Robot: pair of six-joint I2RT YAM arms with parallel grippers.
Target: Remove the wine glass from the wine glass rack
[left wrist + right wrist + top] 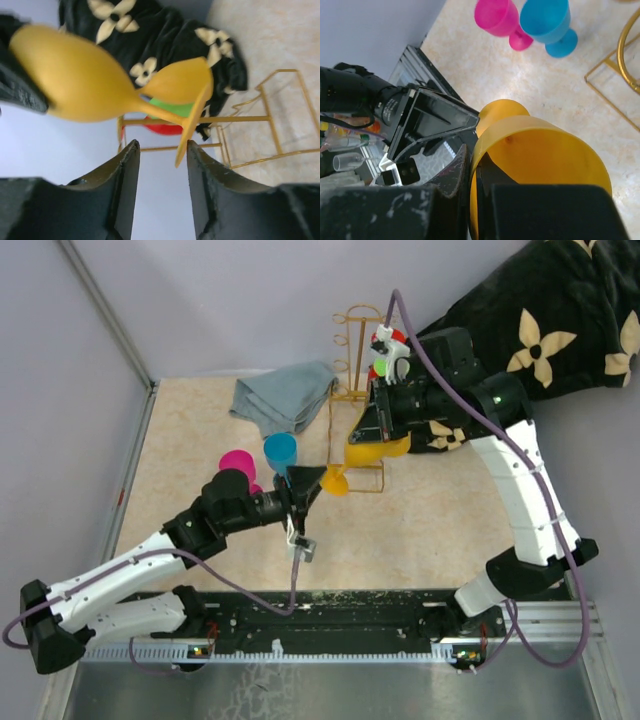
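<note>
The right gripper [474,162] is clenched on the bowl wall of a yellow wine glass [375,452], one finger inside the rim and one outside. It holds the glass on its side above the table [420,530], foot pointing left. The glass hangs high above the base wires of the gold wine glass rack [240,119]. Whether it is fully clear of the rack cannot be told.

The left gripper [162,150] is spread apart, and the edge of the glass's foot [192,95] dips between its fingertips without being held.

The likely trouble is a drop. If the right gripper lets go now that the left one has opened, the glass falls onto the rack base. The pinch on the smooth bowl wall could also slip. A sideways pull might hook the foot or stem on the wire and tip the tall, light rack.

Counted:
- Two grippers.
- Two yellow glasses.
- One rack, with one red shape [162,129] and one green shape [172,107] by it. These may be more glasses, but they are too hidden to say.
- One pink glass [237,462] and one blue glass [281,450], standing close together left of the rack, near enough to the left arm to be knocked.
- One grey cloth [285,395], just left of the rack.
- One black cloth with cream flowers [540,310], far right
</note>
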